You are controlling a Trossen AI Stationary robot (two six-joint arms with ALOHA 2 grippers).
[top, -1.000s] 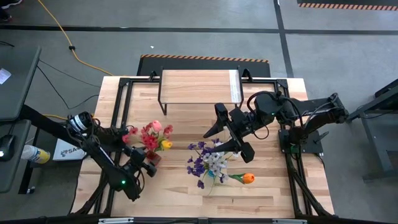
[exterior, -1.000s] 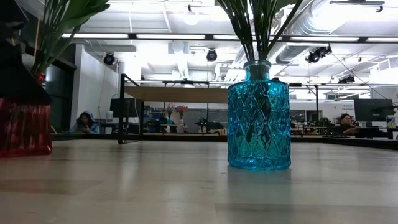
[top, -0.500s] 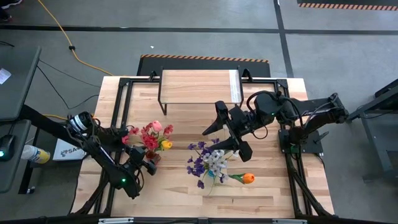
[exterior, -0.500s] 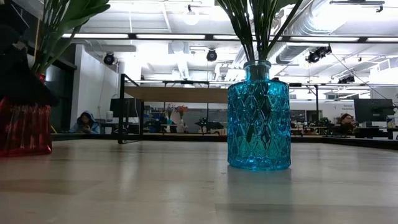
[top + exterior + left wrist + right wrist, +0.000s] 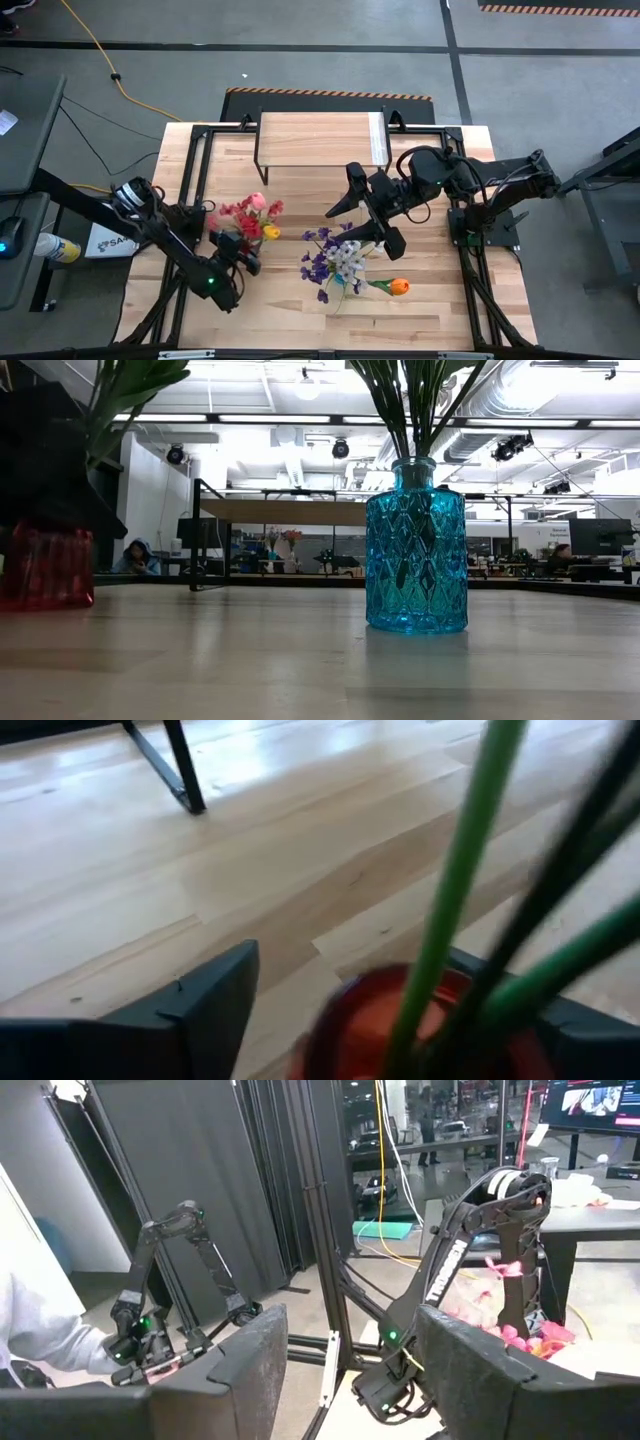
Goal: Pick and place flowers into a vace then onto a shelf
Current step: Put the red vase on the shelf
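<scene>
The flowers [image 5: 247,215] near the left gripper [image 5: 236,258] stand upright in a red vase [image 5: 45,565], well to the blue vase's [image 5: 416,550] left in the low view; its dark fingers [image 5: 205,1005] sit spread on either side of the red glass (whether they press it I cannot tell), probably so vase and bouquet can be carried together to the shelf [image 5: 320,138] beyond the blue vase. The right gripper [image 5: 362,208] hangs above the blue vase's purple and white sprays [image 5: 335,262], fingers parted and empty, apparently waiting.

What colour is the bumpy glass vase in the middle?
The diamond-patterned glass vase is bright blue; the low view shows it best.
</scene>
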